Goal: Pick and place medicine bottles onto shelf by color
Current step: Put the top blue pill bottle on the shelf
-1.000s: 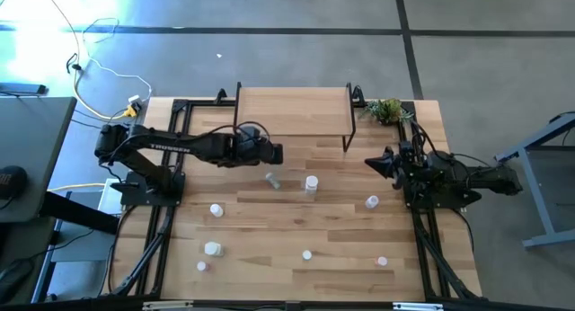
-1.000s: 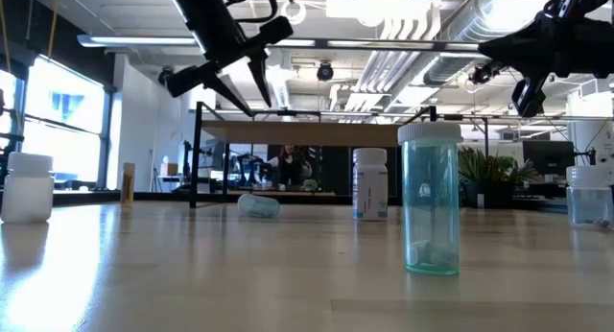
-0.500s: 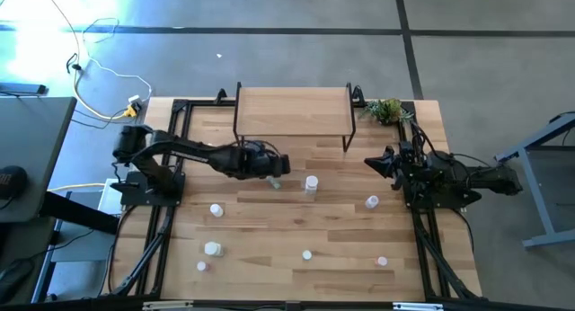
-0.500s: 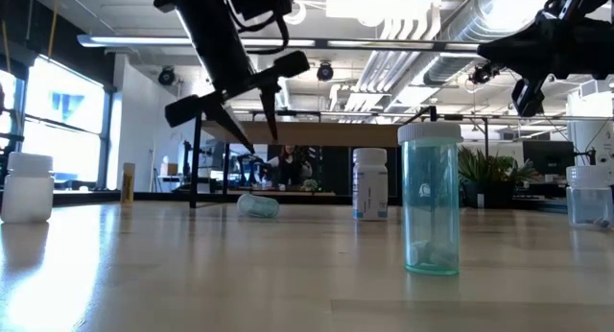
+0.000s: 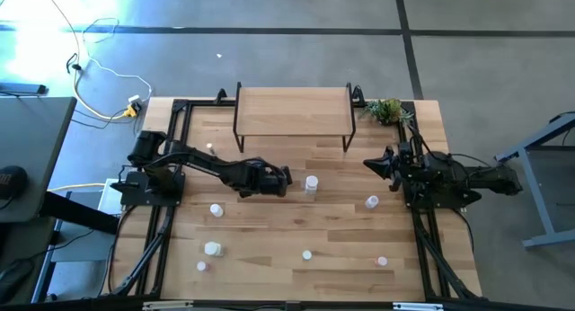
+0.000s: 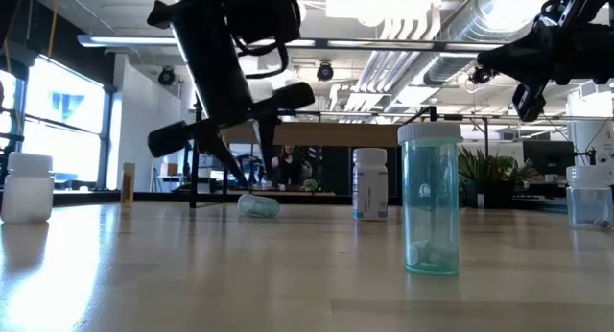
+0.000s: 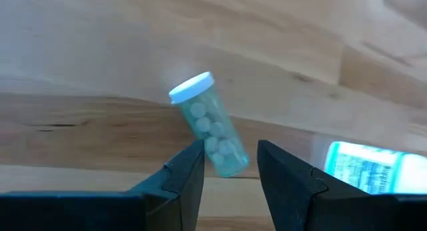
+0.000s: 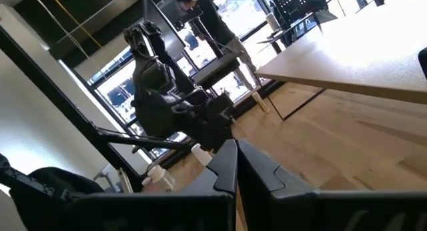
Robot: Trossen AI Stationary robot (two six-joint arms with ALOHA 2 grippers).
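Note:
A pale teal medicine bottle with a white cap lies on its side on the table, in front of the shelf. My left gripper hangs open just above it, slanting down, with its fingertips over the bottle's bottom end and apart from it. In the low view the same bottle shows below the gripper. From above, the gripper hides it. A white labelled bottle stands upright to its right. My right gripper waits shut at the table's right side.
More small bottles stand scattered on the near half of the table. A tall clear teal bottle stands close to the low camera. A small plant sits at the far right corner, beside the shelf.
My left gripper has come down and toward the table's near edge, away from the shelf's front, rolling at the wrist as it went. It now hangs over the lying teal bottle. The bottles have kept their places.

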